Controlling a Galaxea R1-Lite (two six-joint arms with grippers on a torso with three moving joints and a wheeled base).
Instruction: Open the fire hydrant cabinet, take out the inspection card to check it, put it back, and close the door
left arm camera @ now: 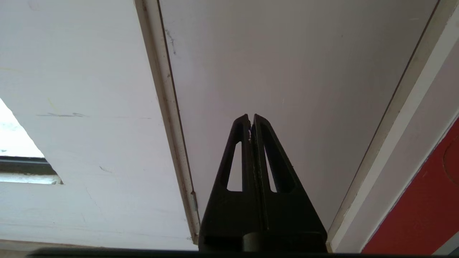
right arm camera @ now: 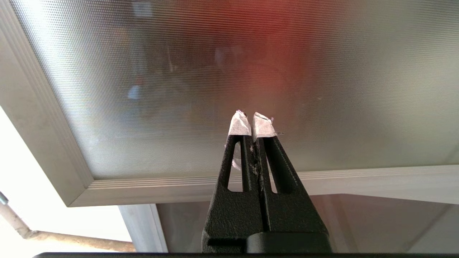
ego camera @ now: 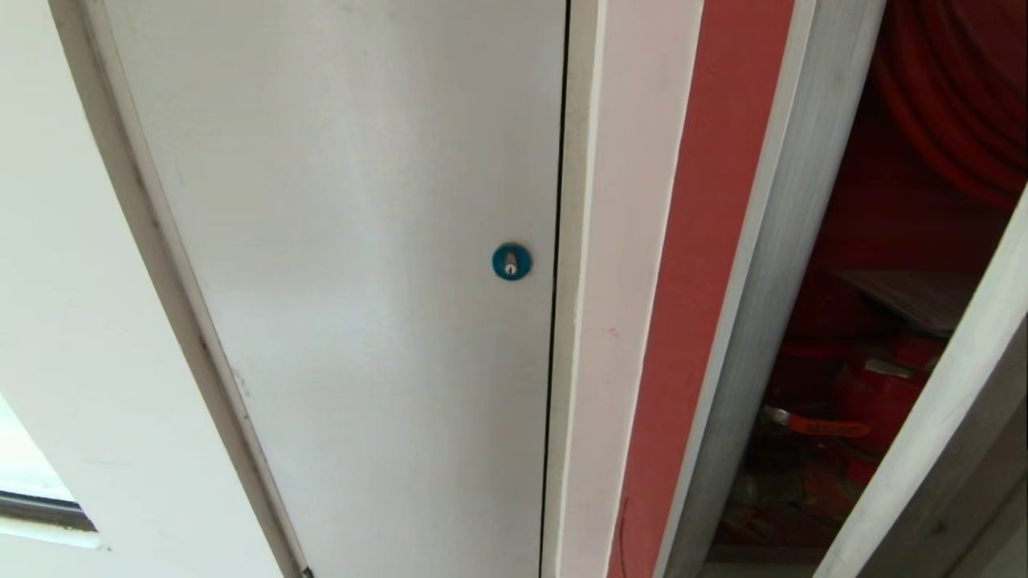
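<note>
The fire hydrant cabinet [ego camera: 875, 241] is at the right of the head view, its red inside showing past the silver frame [ego camera: 771, 281]. In it I see a red hose reel [ego camera: 956, 104] and a red valve [ego camera: 875, 385]. A flat pale sheet [ego camera: 911, 299] lies above the valve and looks like the inspection card. The door [ego camera: 923, 449] stands open, its silver edge crossing the lower right. My right gripper [right arm camera: 252, 118] is shut and empty, its taped tips close to the door's glass [right arm camera: 215, 79]. My left gripper [left arm camera: 250, 118] is shut and empty, facing the white door [left arm camera: 287, 64].
A plain white door [ego camera: 361, 241] with a round blue lock [ego camera: 511, 261] fills the middle of the head view. A red strip [ego camera: 699, 281] runs between it and the cabinet. A window edge [ego camera: 40, 506] is at the lower left. A lower grey panel [right arm camera: 358, 222] sits under the glass door.
</note>
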